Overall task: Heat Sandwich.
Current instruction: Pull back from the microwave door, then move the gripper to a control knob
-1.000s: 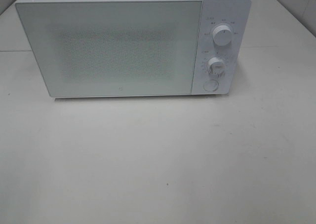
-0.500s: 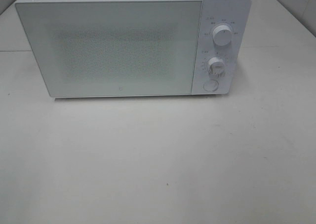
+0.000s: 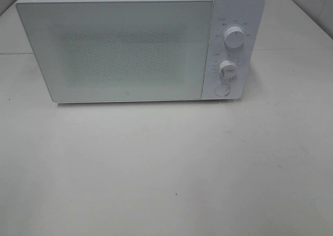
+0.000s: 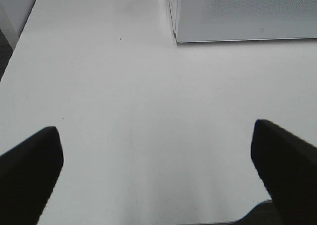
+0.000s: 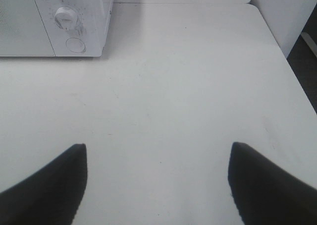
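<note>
**Facing a shut microwave with both grippers empty**

The microwave (image 3: 130, 49) stands at the back of the white surface (image 3: 166, 168) with its front toward the arms, so its door (image 3: 114, 51) and controls can be reached from the near side. The door is closed flush, and its speckled panel shows nothing behind it. To the right of the door sit an upper knob (image 3: 234, 38), a lower knob (image 3: 228, 69) and, under them, a round button (image 3: 222, 90).

The sandwich appears in no view. It is not on the bare surface in front of the microwave, and it is not in either gripper. Whether it lies inside behind the door cannot be told.

The left gripper (image 4: 156, 133) hangs over the surface near its front edge, jaws spread wide with nothing between them. The microwave's door-side corner is well ahead of it. The right gripper (image 5: 158, 149) is likewise spread and empty, and it looks toward the knob side. Held apart and back, the arms leave the door room to swing. In my judgement each is placed for its own half: one for the door, one for the controls.
</note>
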Tool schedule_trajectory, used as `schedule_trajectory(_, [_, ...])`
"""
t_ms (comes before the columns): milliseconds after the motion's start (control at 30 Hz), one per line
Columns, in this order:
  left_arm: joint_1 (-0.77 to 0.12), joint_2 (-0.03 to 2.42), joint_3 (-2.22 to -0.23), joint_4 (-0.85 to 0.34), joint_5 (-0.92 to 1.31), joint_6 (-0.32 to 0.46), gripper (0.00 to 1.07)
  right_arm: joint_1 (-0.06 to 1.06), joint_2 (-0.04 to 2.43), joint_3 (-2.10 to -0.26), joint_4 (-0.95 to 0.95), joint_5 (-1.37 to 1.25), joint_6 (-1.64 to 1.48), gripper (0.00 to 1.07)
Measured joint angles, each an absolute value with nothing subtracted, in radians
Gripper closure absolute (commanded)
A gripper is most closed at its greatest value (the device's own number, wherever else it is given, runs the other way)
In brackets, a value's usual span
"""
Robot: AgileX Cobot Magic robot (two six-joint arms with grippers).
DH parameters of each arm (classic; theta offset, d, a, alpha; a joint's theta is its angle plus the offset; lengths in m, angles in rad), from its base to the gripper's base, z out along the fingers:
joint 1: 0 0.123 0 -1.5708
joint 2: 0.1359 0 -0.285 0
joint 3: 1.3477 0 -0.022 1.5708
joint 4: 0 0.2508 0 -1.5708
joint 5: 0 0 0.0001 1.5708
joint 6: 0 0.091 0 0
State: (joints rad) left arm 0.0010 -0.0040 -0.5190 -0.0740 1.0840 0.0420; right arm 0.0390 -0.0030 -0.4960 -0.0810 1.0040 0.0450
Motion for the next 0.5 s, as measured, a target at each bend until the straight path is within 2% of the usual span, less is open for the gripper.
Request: schedule_trajectory(500, [0.001,-0.004,-0.519,-0.074,1.084,0.042,0.09,0.039,-0.003,-0.496,-0.080,1.004,0.045,0.32])
